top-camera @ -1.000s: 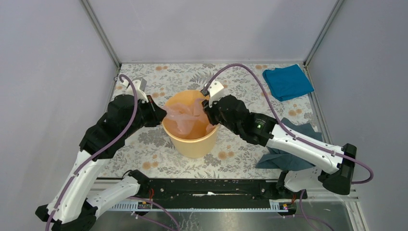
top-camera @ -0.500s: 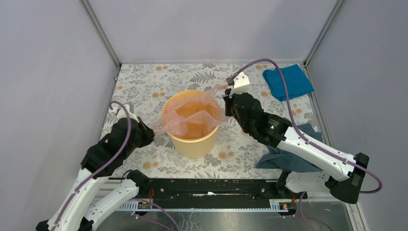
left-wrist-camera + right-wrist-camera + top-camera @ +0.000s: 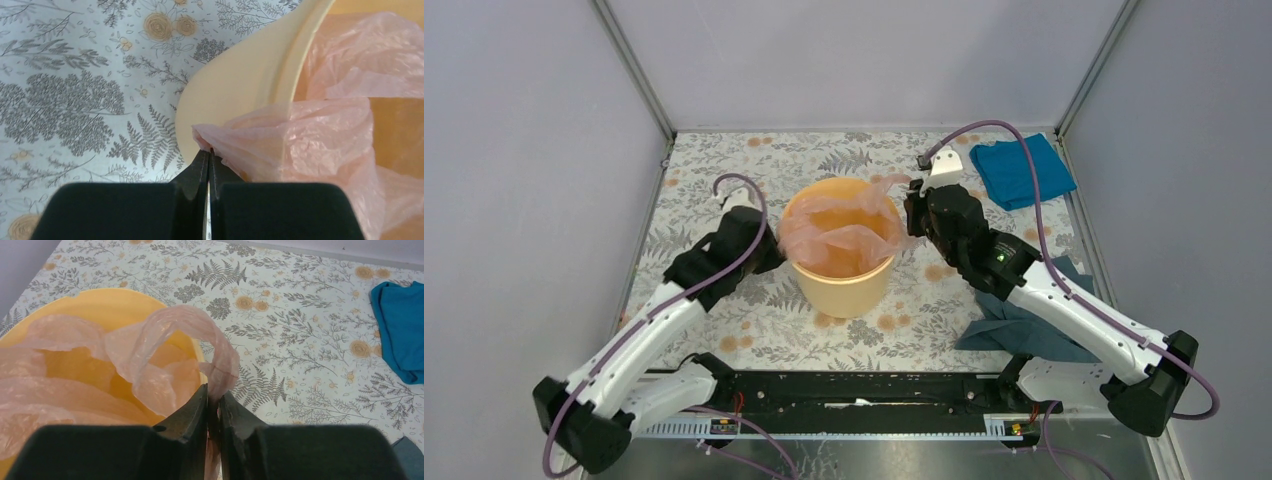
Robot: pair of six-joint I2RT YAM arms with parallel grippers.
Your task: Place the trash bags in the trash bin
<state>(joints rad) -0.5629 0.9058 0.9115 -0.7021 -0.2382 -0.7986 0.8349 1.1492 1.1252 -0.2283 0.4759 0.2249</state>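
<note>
The yellow-orange trash bin [image 3: 844,290] stands mid-table. The pale-pink trash bag [image 3: 839,238] lies spread across its mouth, partly inside. My left gripper [image 3: 776,246] is at the bin's left rim, shut on the bag's left edge; the left wrist view shows the bag [image 3: 310,140] pinched at the tips [image 3: 209,152] just outside the bin wall [image 3: 240,75]. My right gripper [image 3: 912,215] is at the right rim, shut on a bag handle loop [image 3: 200,335], pinched between the fingers [image 3: 214,400] beside the bin [image 3: 90,305].
A bright blue cloth [image 3: 1022,168] lies at the far right corner, also in the right wrist view [image 3: 400,335]. A grey-blue cloth [image 3: 1024,325] lies under the right arm. The floral tabletop [image 3: 724,180] has metal frame posts at the back corners.
The bin has shifted right and slightly back. My left gripper moved down to the bin's left rim with the bag; my right gripper moved slightly right, stretching the bag over the opening.
</note>
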